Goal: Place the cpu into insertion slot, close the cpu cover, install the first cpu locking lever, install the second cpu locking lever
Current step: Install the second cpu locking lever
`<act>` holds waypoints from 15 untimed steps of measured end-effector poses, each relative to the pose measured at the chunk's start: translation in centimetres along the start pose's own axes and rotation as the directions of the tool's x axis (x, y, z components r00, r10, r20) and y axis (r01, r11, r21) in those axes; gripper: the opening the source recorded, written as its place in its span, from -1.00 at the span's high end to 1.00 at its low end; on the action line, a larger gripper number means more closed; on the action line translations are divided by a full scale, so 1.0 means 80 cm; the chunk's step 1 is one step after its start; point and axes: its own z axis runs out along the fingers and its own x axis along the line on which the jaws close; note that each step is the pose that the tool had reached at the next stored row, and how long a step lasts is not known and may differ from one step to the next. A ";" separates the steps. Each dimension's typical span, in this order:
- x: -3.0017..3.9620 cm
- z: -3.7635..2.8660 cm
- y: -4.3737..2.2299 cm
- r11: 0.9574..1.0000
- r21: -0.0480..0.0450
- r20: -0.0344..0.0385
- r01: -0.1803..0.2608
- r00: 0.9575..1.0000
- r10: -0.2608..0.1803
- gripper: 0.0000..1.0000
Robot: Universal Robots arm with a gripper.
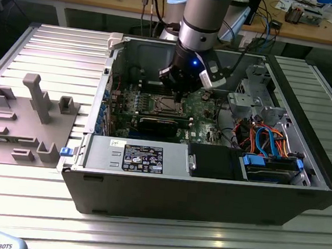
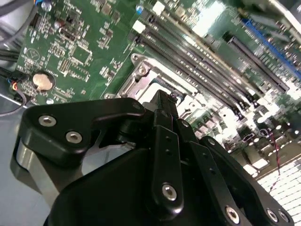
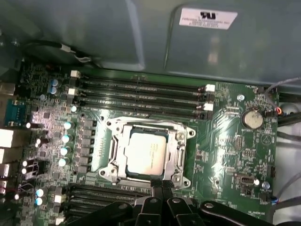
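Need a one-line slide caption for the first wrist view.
Gripper poised at the socket edge, cpu seated under the closed cpu cover on the motherboard.

A ribbed, silvery metal surface (image 1: 161, 236) carries an open black computer case (image 1: 206, 193), lying on its side. Beside the case, toward the exterior view's left, a flat grey fixture plate (image 1: 22, 125) with upright blocks rests on the same surface.

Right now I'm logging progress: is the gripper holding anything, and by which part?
Nothing seems held. The gripper has its fingers together at the socket's edge, and the cpu lies in the socket under the cpu cover.
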 end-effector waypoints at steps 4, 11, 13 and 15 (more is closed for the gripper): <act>0.0019 -0.0010 -0.0170 0.999 -0.048 0.005 0.002 1.000 -0.002 0.79; 0.0093 -0.0006 -0.0396 0.996 -0.089 0.010 0.004 1.000 -0.003 0.79; 0.0136 -0.0002 -0.0429 0.996 -0.093 0.010 0.004 1.000 -0.003 0.79; 0.0221 0.0004 -0.0453 0.996 -0.094 0.011 0.004 1.000 -0.003 0.79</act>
